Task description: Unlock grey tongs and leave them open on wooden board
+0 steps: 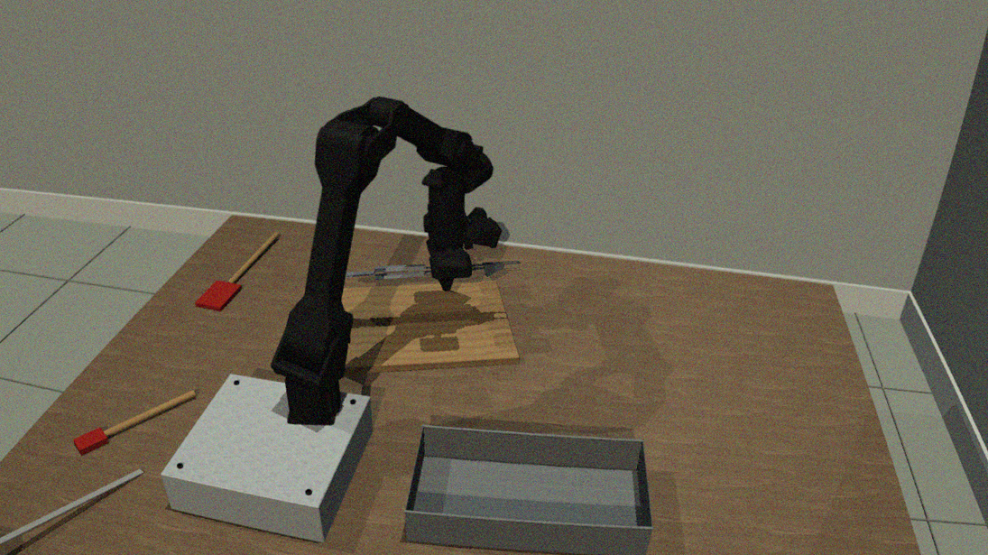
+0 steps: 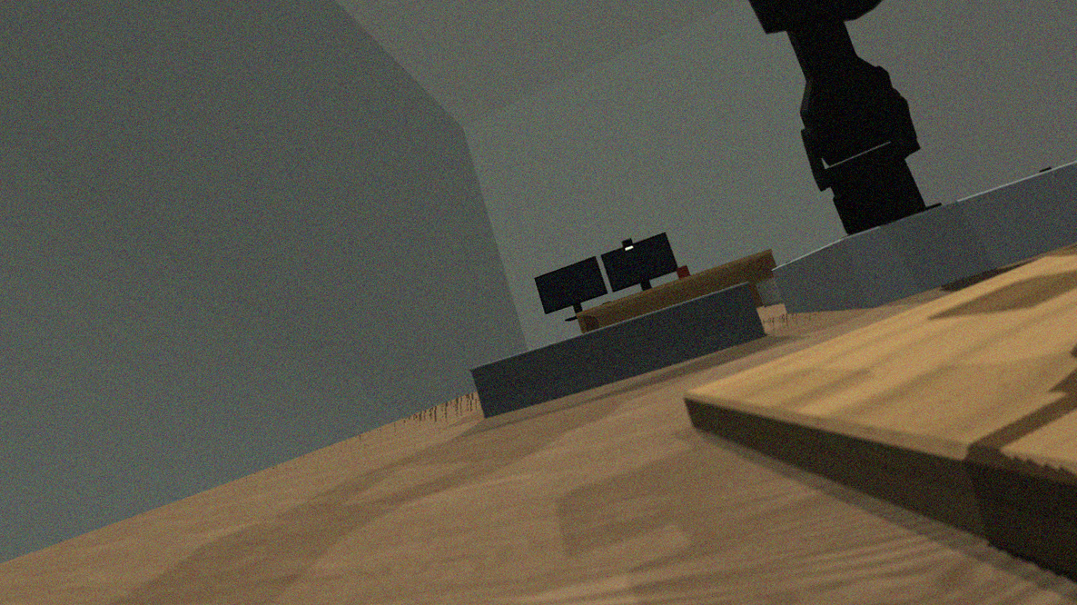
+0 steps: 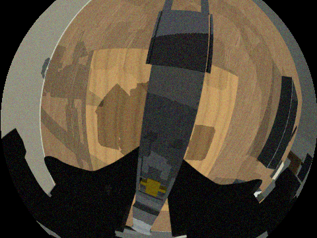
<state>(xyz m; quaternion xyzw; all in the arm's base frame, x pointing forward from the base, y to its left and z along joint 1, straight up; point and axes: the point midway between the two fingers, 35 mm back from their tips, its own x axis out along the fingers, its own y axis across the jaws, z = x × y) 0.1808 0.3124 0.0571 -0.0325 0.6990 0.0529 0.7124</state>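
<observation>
The slim grey metal tongs (image 1: 409, 270) hang roughly level above the far edge of the pale wooden cutting board (image 1: 476, 330), clamped near their middle by the black parallel-jaw gripper (image 1: 445, 279), whose fingers are closed tight on them. Holding them flat and low over the board suits laying them down; whether they have sprung open I cannot tell while the squeeze pins the arms together. The grey rectangular roasting tin (image 1: 527, 535) sits well apart, near the arm's white box base (image 1: 194, 482). Two red-headed wooden spatulas (image 1: 219, 294) lie off to the side.
</observation>
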